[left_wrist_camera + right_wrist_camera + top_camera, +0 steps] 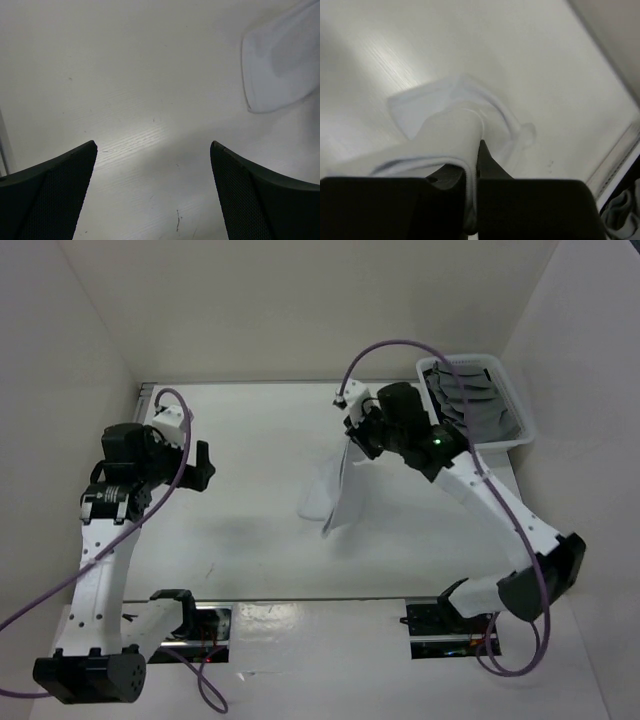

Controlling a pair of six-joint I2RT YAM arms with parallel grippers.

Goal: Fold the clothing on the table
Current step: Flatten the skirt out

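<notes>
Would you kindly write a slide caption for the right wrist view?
Right gripper shut on a fold of white clothing, the rest trailing onto the white table.

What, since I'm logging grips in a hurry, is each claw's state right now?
Left claw: open, holding nothing.
Right claw: closed on the white garment.

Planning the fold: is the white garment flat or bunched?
Bunched. The right gripper pinches the white garment; it drapes crumpled onto the table.
</notes>
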